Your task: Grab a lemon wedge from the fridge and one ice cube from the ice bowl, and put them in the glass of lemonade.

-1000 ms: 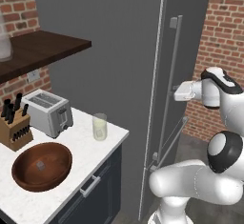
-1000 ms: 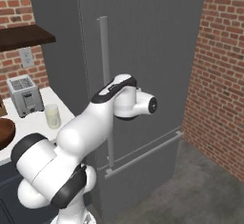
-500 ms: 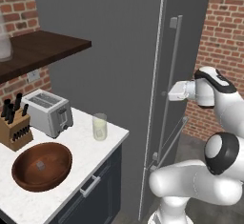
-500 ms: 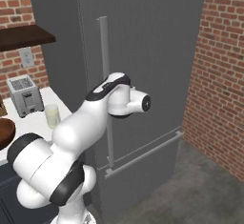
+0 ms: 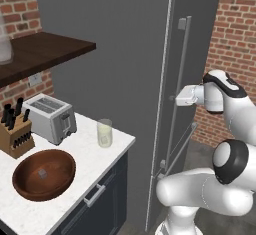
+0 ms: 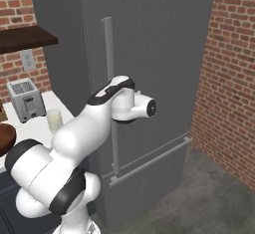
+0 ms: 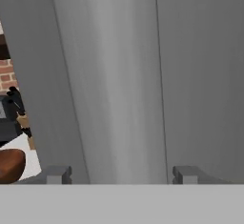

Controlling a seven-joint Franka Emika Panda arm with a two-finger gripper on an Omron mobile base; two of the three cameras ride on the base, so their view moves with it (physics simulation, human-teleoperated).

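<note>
My claw is at the long vertical bar handle of the fridge. In the hand view the handle runs up between my two fingertips, one on each side of it, and a narrow gap shows between each tip and the bar, so the claw stands open around the handle and does not clamp it. In the left base view my hand is level with the middle part of the handle, and in the right base view the wrist covers the bar about halfway down.

The fridge door is closed, so I cannot see the lemon wedge.

On the white desk, left of the fridge, the glass of lemonade stands near the edge that meets the fridge side. The ice bowl of dark wood sits close to the front edge of the desk, and one small pale ice cube lies in its middle. Behind the bowl, toward the brick wall, there is a silver toaster, and a knife block stands near the left of it. Above the desk a dark wooden shelf hangs on the wall.

In the right base view the glass stands to the right of the toaster.
</note>
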